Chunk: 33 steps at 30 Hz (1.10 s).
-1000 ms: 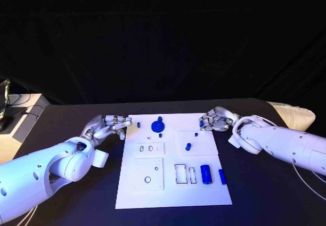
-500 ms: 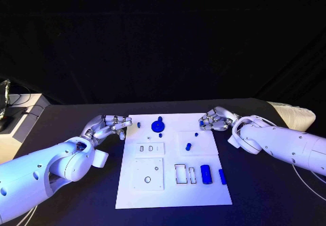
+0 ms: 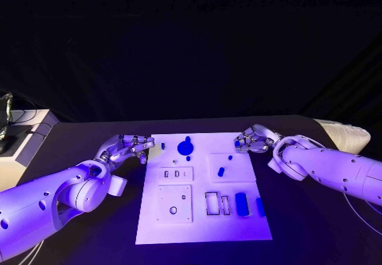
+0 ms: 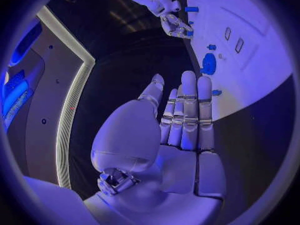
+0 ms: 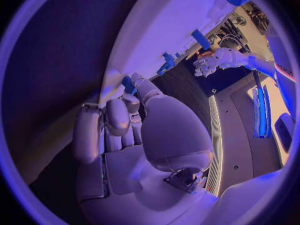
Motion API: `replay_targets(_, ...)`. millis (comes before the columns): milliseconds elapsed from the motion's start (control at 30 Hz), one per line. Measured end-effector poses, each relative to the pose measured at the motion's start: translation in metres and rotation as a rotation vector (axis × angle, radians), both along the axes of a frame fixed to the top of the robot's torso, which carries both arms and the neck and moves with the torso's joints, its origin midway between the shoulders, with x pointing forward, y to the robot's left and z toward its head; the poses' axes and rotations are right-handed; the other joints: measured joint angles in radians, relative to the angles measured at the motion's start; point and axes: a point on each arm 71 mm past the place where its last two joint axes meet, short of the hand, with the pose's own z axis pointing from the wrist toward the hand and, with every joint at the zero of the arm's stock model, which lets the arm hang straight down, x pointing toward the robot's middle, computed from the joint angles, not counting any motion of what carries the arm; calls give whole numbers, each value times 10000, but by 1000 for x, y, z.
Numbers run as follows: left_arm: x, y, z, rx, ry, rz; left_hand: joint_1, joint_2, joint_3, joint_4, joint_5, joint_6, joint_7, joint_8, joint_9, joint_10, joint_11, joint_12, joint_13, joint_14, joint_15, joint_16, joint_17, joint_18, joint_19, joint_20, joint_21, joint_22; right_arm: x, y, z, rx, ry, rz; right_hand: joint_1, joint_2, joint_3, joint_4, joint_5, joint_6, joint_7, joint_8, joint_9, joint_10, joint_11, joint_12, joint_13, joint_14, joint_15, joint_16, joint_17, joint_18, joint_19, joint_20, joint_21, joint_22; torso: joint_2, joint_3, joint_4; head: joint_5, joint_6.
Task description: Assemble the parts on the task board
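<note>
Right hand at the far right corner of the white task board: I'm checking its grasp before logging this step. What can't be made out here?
- Head view: the right hand curls over a small blue part; the fingers hide its shape and how firmly it is held.
- Right wrist view: the hand covers some of the part; a blue sliver shows.
- Head view: the small blue peg beside the left hand is too small to identify.

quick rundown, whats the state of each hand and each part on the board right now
left hand: at the task board's left edge, fingers apart, holding nothing
right hand: at the board's far right corner, fingers curled on a small blue part
round blue part: lying flat on the board
blue cylinder: lying on the board
blue bar: lying near the board's right edge
</note>
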Motion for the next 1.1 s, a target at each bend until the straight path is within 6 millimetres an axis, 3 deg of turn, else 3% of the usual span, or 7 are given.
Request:
replay_targets(233, 0, 1, 0, 8, 8, 10, 0, 0, 0, 0, 0, 0, 0, 0, 0, 0, 0, 0, 0, 0, 0, 0, 0, -47, 0, 0, 0, 2, -1, 5, 5, 138, -102, 87, -14, 13, 0, 0, -58, 20, -20, 0, 3, 36, -37, 0, 15, 0, 1, 0, 12, -1, -36, -35, 37, -1, -10, -5, -1, 35, 8)
replay_targets(400, 0, 1, -1, 17, 17, 21, 0, 0, 0, 0, 0, 0, 0, 0, 0, 0, 0, 0, 0, 0, 0, 0, 8, 37, 0, 0, 0, 1, 0, 15, 24, 424, -360, 218, -15, 13, 0, 0, -59, 25, -25, -1, 8, 36, -37, 0, 33, 0, 1, 0, 23, -1, -37, -35, 37, -1, -21, -11, -19, 56, 26)
replay_targets(533, 1, 1, -1, 24, 26, 35, 0, 0, 0, 0, 0, 0, 0, 0, 0, 0, 0, 0, 0, 0, 0, 0, 7, 56, 0, 0, 0, 0, -4, 38, 39, 807, -513, 526, -56, -29, -1, 0, -76, 31, -31, -3, 9, 37, -36, -1, 34, 0, 1, 0, 23, -1, -37, -34, 37, -1, -33, -24, -43, 86, 27)
replay_targets(700, 1, 1, -1, 24, 40, 33, 0, 0, 0, 0, 0, 0, 0, 0, 0, 0, 0, 0, 0, 0, 0, 0, 7, 56, -1, 1, 0, 0, -13, 73, 46, 1161, -392, 871, -55, -29, -1, 0, -234, 32, -32, -4, 8, 37, -35, -12, 48, 0, 1, -1, -13, -1, -37, -34, 37, -2, -75, -50, -86, 200, -2)
replay_targets(867, 1, 0, -2, 21, 59, 25, 0, 0, -1, 0, 0, 0, 0, 0, 0, 0, 0, 0, 0, 0, 0, 0, 6, 54, -1, 1, 0, 12, -29, 117, 45, 1357, -106, 1295, -54, -30, -17, -15, -271, 32, -32, -14, 8, 38, -33, -44, 44, 0, 1, -60, -52, 0, -37, -33, -39, 6, -129, -85, -106, 288, -75)
replay_targets(1100, 2, -3, -2, -2, 82, -16, 0, 0, 0, 0, 0, 0, 0, 0, 0, 0, -1, 0, 0, 0, 0, 0, 6, 46, -1, 1, 0, 11, -52, 156, 34, 907, 39, 1596, -95, -72, -57, -54, -343, 32, -32, -17, 7, 39, -32, -44, 41, 0, 2, -62, -78, -1, -15, -56, -40, 6, -206, -132, -128, 428, -168)
